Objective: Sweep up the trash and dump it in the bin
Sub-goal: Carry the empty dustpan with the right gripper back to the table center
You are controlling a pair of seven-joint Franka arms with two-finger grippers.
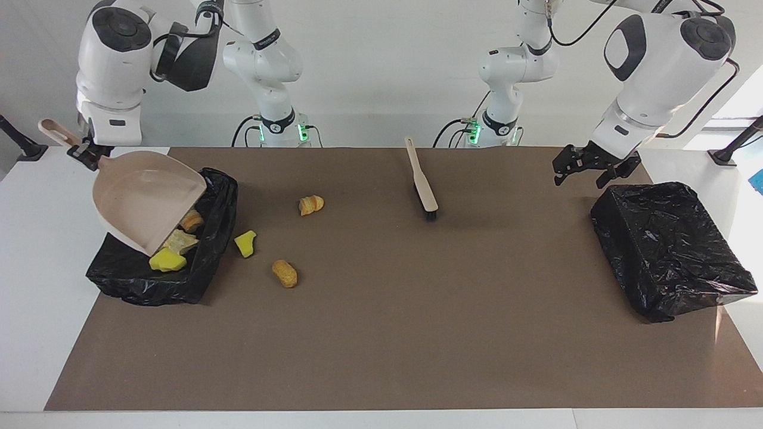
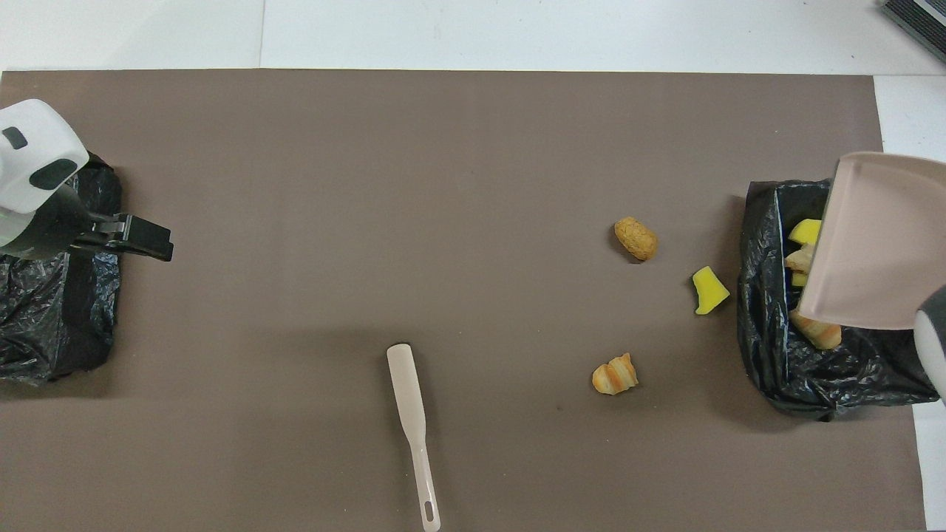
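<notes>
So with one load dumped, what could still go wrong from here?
Three trash pieces lie on the mat beside the bin; sweeping them could scatter them or push them against its wall. The dustpan, held by the right gripper, hangs tilted over the bin and might snag the liner. The brush lies unheld; the open left gripper must regrasp it.

Two bins (image 1: pixel 667 250), seven chunks (image 1: pixel 285 273) (maybe fewer).

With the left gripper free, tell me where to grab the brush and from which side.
Take the brush by its slim beige handle, near the middle. It lies flat on the mat, handle end toward the robots, dark bristle head away from them, nothing touching it. The open left gripper would probably do best coming straight down, fingers straddling the handle's narrow width.
</notes>
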